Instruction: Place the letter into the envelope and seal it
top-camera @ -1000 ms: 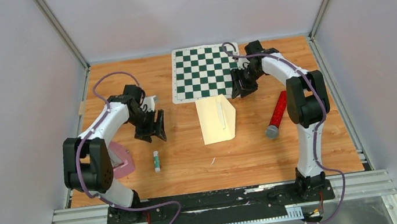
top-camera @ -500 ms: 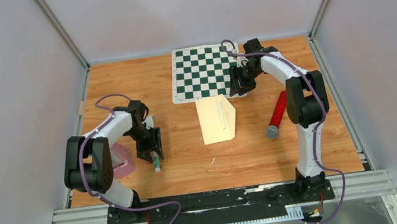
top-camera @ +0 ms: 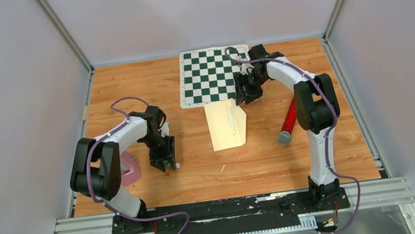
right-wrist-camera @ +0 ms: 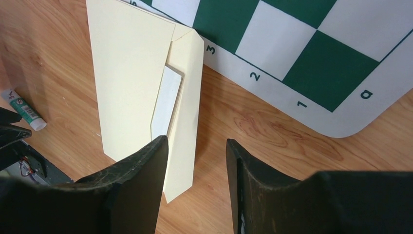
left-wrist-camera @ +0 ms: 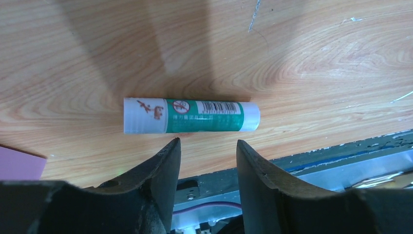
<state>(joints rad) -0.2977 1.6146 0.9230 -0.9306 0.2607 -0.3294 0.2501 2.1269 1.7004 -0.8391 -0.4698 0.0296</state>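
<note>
The cream envelope [top-camera: 223, 128] lies on the table in front of the chessboard, its flap [right-wrist-camera: 187, 112] half raised along the right side. A white strip of the letter [right-wrist-camera: 165, 100] shows in the opening, and the rest is hidden inside. My right gripper [top-camera: 246, 94] is open and empty, hovering at the envelope's far right corner beside the flap [right-wrist-camera: 197, 140]. My left gripper [top-camera: 165, 159] is open and low over a green and white glue stick [left-wrist-camera: 191, 115], which lies just beyond its fingertips [left-wrist-camera: 208, 142], already turned from how it lay before.
A green and white chessboard [top-camera: 211, 75] lies at the back, its corner [right-wrist-camera: 302, 58] next to the envelope. A red cylinder with a grey end [top-camera: 289, 119] lies to the right. A pink object [top-camera: 128, 168] sits left of my left gripper. The glue stick also shows in the right wrist view [right-wrist-camera: 23, 109].
My left gripper has moved nearer, coming down over the glue stick. My right gripper has shifted slightly left toward the envelope's flap. The envelope has not moved.
</note>
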